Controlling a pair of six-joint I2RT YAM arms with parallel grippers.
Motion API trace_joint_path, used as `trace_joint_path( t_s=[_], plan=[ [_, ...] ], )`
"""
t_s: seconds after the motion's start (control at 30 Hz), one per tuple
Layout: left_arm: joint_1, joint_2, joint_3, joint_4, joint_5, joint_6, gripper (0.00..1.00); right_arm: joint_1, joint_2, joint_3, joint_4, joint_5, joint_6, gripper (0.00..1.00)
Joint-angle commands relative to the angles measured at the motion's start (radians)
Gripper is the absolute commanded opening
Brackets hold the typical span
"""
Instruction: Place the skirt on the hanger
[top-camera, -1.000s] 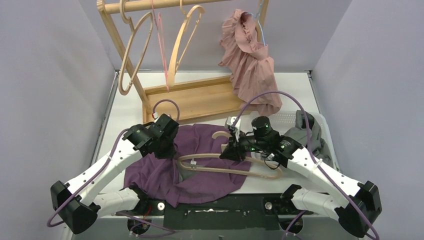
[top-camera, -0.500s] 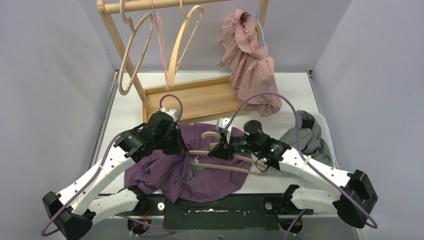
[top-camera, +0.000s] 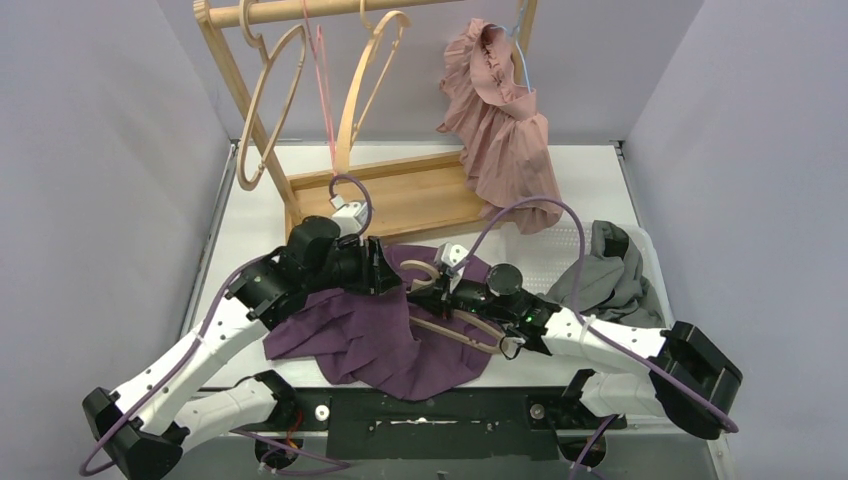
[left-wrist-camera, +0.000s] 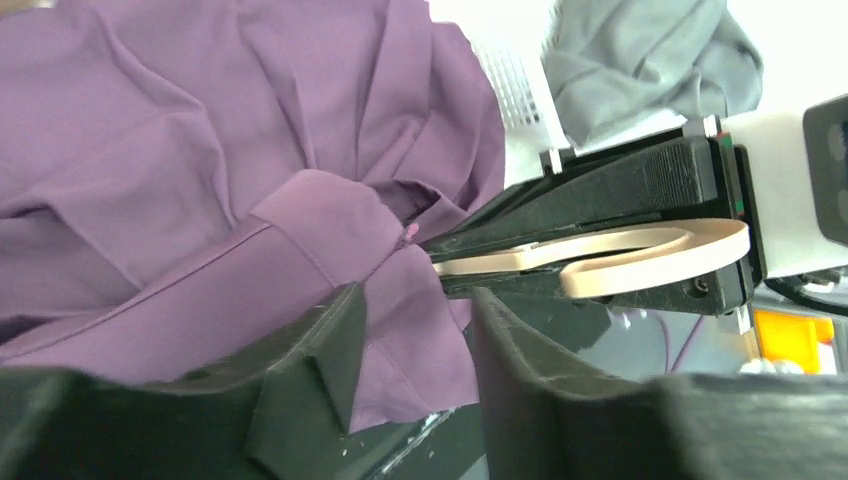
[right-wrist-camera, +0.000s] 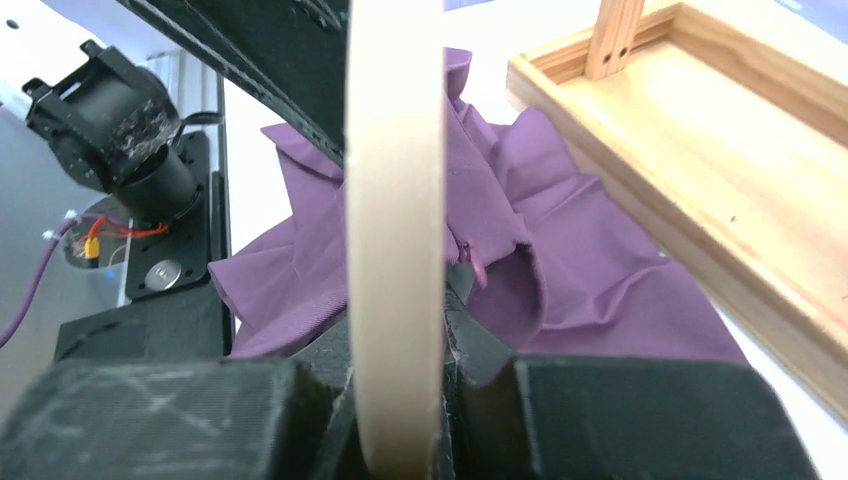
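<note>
The purple fabric skirt (top-camera: 350, 340) lies crumpled on the near half of the white desk (top-camera: 255, 215), between the two arms. Treat it as light, limp cloth. It will sag and fold wherever you lift it, and it will probably slide along smooth wood. The stitched waistband (left-wrist-camera: 320, 215) looks like the firmest place to pinch, so take hold there, close to the small pink fastening.

Your left arm (top-camera: 215, 335) reaches forward and inward over the skirt, with its wrist turned toward the other arm. Its jaws stand parted just above the cloth, with nothing pinched between them.

Your right arm (top-camera: 600, 340) stretches low across the desk toward the left. Its jaws are clamped on the thin strip of the pale wooden hanger (left-wrist-camera: 640, 250), which is held roughly level over the skirt. The hanger's end reaches the waistband fold, but you cannot tell whether it has gone inside.

Further back to the right, a grey cloth (top-camera: 610, 280) sits in a white mesh basket (top-camera: 560, 245). Beyond that stands the wooden rack (top-camera: 400, 195), with a pink ruffled garment (top-camera: 500, 120) hanging from it.
</note>
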Motion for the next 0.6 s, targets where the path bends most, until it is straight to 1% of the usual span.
trace_joint_path(
  t_s=[0.0, 0.07, 0.17, 0.2, 0.37, 0.43, 0.5, 0.57],
  plan=[
    [0.011, -0.112, 0.065, 0.03, -0.14, 0.124, 0.54, 0.006, -0.063, 0.008, 0.289, 0.108, -0.01, 0.0],
    [0.012, -0.156, 0.095, 0.027, -0.177, 0.196, 0.64, 0.006, -0.094, 0.011, 0.293, 0.117, -0.014, 0.0],
    [0.013, -0.191, 0.158, 0.023, -0.174, 0.304, 0.82, 0.003, -0.138, 0.032, 0.261, 0.111, -0.019, 0.0],
    [0.012, -0.191, 0.184, 0.018, -0.172, 0.337, 0.85, 0.003, -0.153, 0.046, 0.24, 0.099, -0.022, 0.0],
    [0.012, -0.147, 0.296, -0.027, -0.1, 0.502, 0.86, -0.011, -0.205, 0.138, 0.074, 0.004, -0.054, 0.0],
    [0.012, -0.131, 0.312, -0.016, -0.024, 0.567, 0.84, -0.019, -0.218, 0.187, 0.004, -0.038, -0.073, 0.0],
    [0.012, -0.128, 0.299, 0.008, 0.082, 0.66, 0.8, -0.031, -0.23, 0.228, -0.057, -0.081, -0.083, 0.0],
    [0.012, -0.119, 0.297, 0.018, 0.157, 0.729, 0.79, -0.049, -0.235, 0.272, -0.113, -0.123, -0.085, 0.0]
  ],
)
